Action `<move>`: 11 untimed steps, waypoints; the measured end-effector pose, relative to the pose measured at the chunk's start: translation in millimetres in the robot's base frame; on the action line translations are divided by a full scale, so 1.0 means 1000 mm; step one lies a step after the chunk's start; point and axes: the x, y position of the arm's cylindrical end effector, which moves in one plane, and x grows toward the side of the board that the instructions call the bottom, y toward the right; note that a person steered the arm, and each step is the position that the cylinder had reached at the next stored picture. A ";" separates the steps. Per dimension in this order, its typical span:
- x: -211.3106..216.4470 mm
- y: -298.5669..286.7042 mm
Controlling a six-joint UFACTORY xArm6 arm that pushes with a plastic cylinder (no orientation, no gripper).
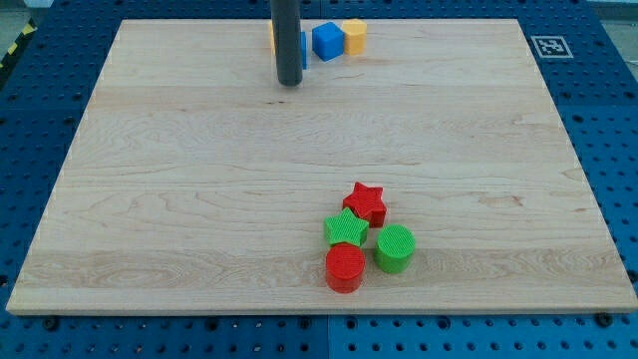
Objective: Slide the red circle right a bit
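The red circle lies near the view's bottom, right of centre, on the wooden board. It touches the green star just above it. A green circle sits at its upper right, and a red star lies above the green star. My tip is far away near the view's top, left of the blue block. It touches no block of the lower cluster.
At the view's top edge a blue block and a yellow block stand side by side. An orange block and another blue block are partly hidden behind the rod. A marker tag sits at the top right corner.
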 end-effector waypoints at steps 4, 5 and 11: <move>0.073 -0.001; 0.085 -0.018; 0.279 0.077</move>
